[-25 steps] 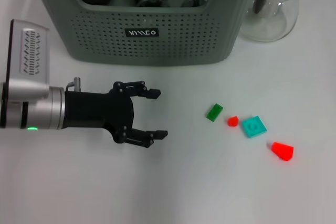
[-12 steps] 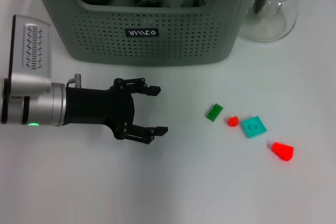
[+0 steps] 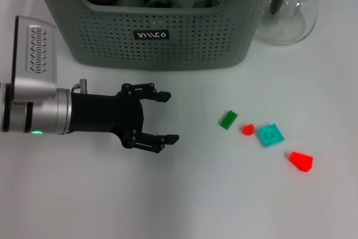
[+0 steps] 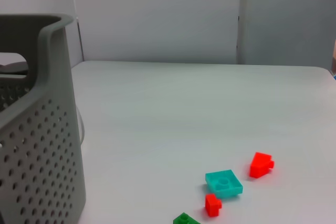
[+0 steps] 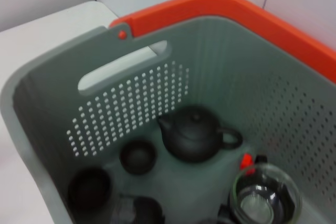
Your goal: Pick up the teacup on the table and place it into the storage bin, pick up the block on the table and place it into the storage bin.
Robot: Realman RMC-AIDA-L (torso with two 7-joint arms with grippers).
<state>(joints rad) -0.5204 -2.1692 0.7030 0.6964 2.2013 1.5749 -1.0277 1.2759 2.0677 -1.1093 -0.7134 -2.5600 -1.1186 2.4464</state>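
My left gripper (image 3: pixel 171 117) hovers open and empty over the table, left of the blocks and in front of the storage bin (image 3: pixel 162 34). Several blocks lie in a loose row: a green block (image 3: pixel 228 120), a small red block (image 3: pixel 248 129), a teal block (image 3: pixel 271 135) and a bigger red block (image 3: pixel 301 161). The left wrist view shows the teal block (image 4: pixel 224 183) and red block (image 4: pixel 261 163) ahead, with the bin wall (image 4: pixel 44 145) beside them. No teacup shows on the table. Inside the bin (image 5: pixel 131 98) lie a dark teacup (image 5: pixel 137 156) and a black teapot (image 5: pixel 193 137).
A clear glass teapot (image 3: pixel 293 9) stands right of the bin. The bin also holds a glass vessel (image 5: pixel 265 200) and a small red piece (image 5: pixel 245 161). An orange edge (image 5: pixel 220 3) runs behind the bin's rim. The right arm is over the bin.
The left arm has hardly moved, its gripper still open. The blocks have not moved.
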